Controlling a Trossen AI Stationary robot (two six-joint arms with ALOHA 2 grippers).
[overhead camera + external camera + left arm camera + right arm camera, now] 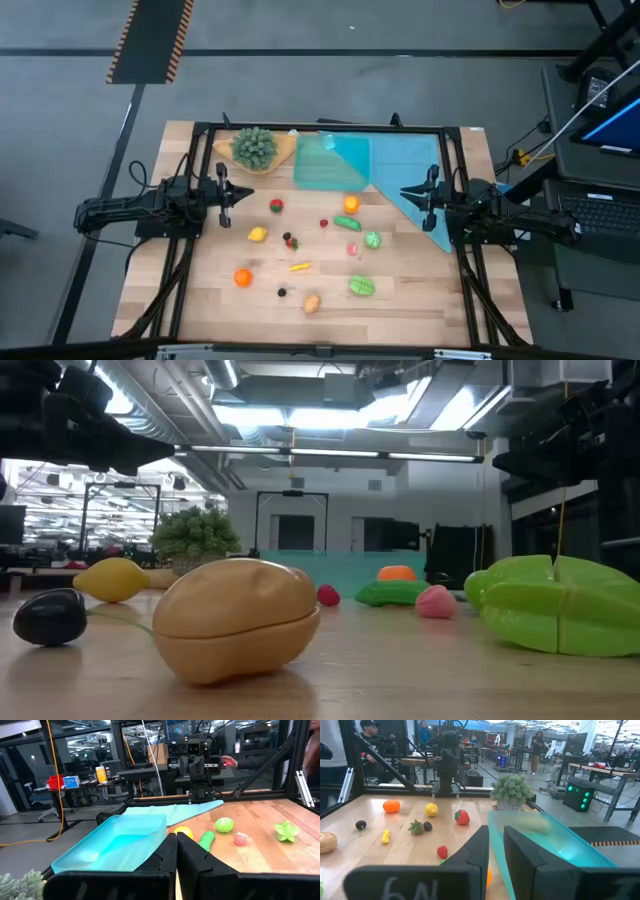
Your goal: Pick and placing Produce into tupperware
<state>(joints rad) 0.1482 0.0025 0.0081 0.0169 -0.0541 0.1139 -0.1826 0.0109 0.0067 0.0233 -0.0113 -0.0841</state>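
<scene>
The toy produce lies scattered on the wooden table: a strawberry (276,205), a lemon (257,234), an orange (243,278), a tan piece (312,302), a green starfruit (361,286) and several more. The teal tupperware (330,160) sits at the far middle, beside the strawberry (462,817) side in the right wrist view (545,845). My left gripper (225,193) hovers at the table's left, shut (176,845). My right gripper (428,195) hovers at the right over the cloth's edge, open by a narrow gap (496,842). Neither touches anything.
A flat teal cloth (410,170) lies right of the tupperware, partly under it. A bushy green plant (255,147) in a tan wooden dish stands at the far left. A black frame (320,127) borders the table. People stand in the room beyond (370,740).
</scene>
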